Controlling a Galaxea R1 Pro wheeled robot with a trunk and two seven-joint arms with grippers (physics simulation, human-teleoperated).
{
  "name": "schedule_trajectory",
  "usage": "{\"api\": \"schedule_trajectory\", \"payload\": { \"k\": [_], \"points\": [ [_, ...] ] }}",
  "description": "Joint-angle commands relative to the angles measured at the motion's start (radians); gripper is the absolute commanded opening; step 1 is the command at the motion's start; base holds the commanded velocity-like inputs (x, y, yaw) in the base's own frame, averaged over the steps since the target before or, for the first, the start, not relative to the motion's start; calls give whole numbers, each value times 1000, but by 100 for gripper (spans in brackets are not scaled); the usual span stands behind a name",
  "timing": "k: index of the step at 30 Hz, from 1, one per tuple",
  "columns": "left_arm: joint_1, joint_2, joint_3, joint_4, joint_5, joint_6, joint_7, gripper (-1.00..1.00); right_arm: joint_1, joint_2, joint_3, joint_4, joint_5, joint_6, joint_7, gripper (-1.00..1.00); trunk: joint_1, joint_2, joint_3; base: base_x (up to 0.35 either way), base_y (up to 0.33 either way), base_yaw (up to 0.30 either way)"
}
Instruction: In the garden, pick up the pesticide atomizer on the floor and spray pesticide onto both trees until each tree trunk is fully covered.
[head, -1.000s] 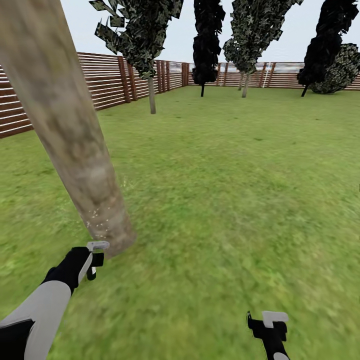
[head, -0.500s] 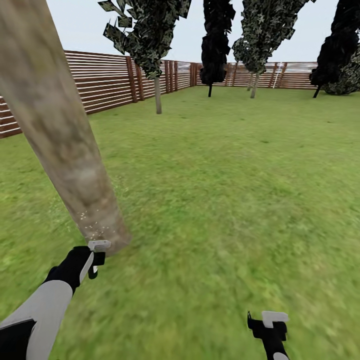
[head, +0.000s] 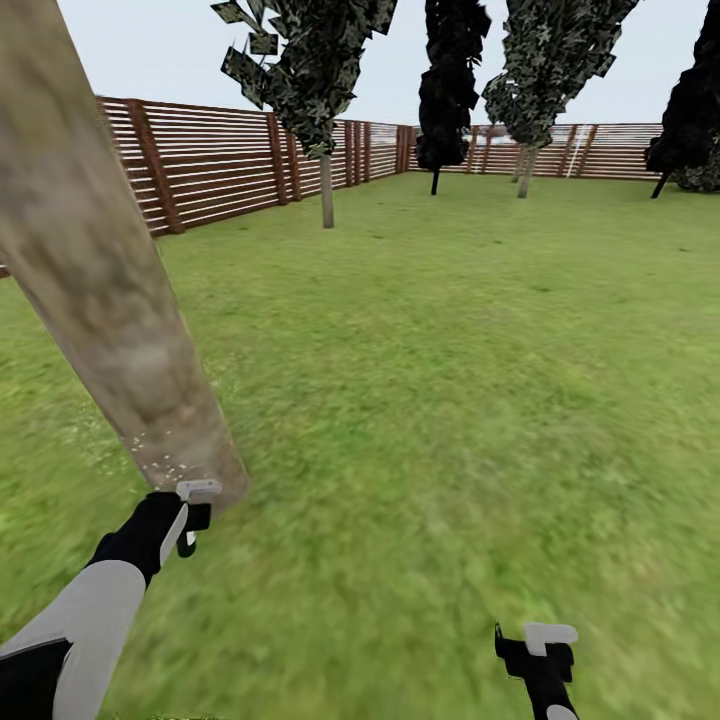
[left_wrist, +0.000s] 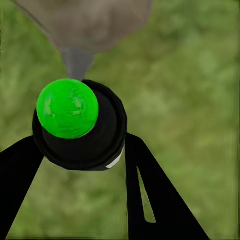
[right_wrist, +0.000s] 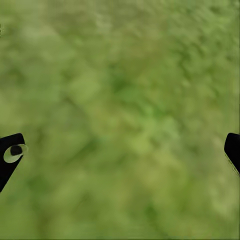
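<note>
Since the earlier frames the whole head view has swung, so the tree trunk (head: 110, 300) is now seen further toward the left edge; both arms are placed as before. Tiny white pesticide specks (head: 165, 462) are scattered low on the trunk. Just below its base, the atomizer (left_wrist: 80, 125), black-bodied with a green cap, is gripped between the fingers of the left gripper (head: 190, 518). The right gripper (right_wrist: 120, 150) is spread wide over bare grass (head: 450, 400). A slatted fence (head: 220, 165) is seen beyond.
</note>
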Motion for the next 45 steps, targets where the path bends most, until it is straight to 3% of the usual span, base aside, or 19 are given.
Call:
{"api": "schedule_trajectory", "payload": {
  "k": [1, 16, 20, 23, 29, 45],
  "points": [
    [-1, -2, 4, -2, -9, 5, -3, -100, 0, 0, -7, 1, 10, -2, -2, 100, 0, 0, -1, 86, -275, 272],
    [-1, -7, 7, -4, -3, 6, -8, -100, 0, 0, -7, 1, 12, -2, -2, 100, 0, 0, -1, 88, -266, 276],
    [-3, -10, 6, -4, 45, 7, -13, -100, 0, 0, -7, 1, 11, -2, -2, 100, 0, 0, -1, 1, -17, 276],
    [-19, -14, -2, -6, 58, 25, -10, -100, 0, 0, -7, 1, 11, -2, -2, 100, 0, 0, -1, 0, -1, 276],
    [-18, -14, -5, -184, 59, 137, -13, -100, 0, -1, -7, 1, 10, -2, -2, 100, 0, 0, -1, 32, -55, 200],
    [-19, -17, -5, -267, 59, 207, -13, -100, 0, -3, -7, 1, 10, -2, -2, 100, 0, 0, -1, 33, -267, 2]
  ]
}}
